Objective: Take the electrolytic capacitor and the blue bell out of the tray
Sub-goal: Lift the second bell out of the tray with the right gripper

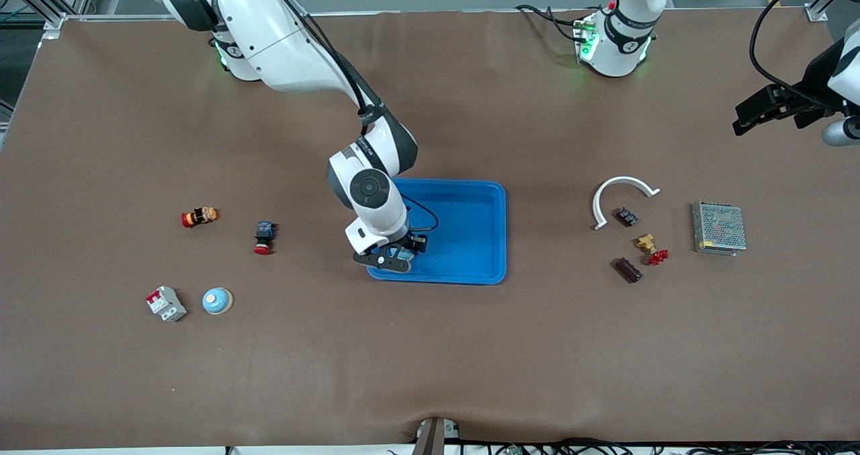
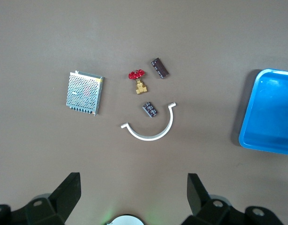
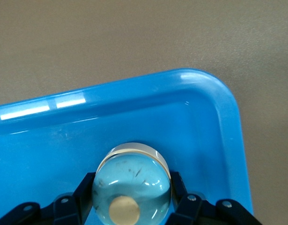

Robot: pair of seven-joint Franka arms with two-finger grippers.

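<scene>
A brown table [image 1: 430,347] fills the front view, with the 2 arm bases along its upper edge and grey floor past it. The blue tray [image 1: 470,240] lies at mid-table, ringed by bare surface on all sides; the widest open stretch is the band of table nearest the front camera.

Right gripper [image 1: 396,257]: low over the tray corner nearest the front camera, toward the right arm's end. Its fingers [image 3: 179,194] are closed on a pale blue bell [image 3: 132,185] with a tan knob, the bell apparently sitting on the tray floor just inside the raised rim, though contact is hard to confirm.

Left gripper [image 2: 132,197]: waits high over the left arm's end of the table, jaws wide and holding nothing.

Below it lies a cluster of parts: a white curved bracket [image 1: 621,196], a small dark capacitor [image 1: 627,216] inside its arc, a second dark block [image 1: 627,269] nearer the front camera, a brass valve with red handle [image 1: 652,249] between them, and a perforated metal box [image 1: 718,228] beside these, toward the table end.

Toward the right arm's end stand 4 items well apart from the tray: an orange-red button [image 1: 199,217], a dark switch with red cap [image 1: 264,237], a grey-red circuit breaker [image 1: 166,303], and a second blue bell [image 1: 217,300] just beside it.
</scene>
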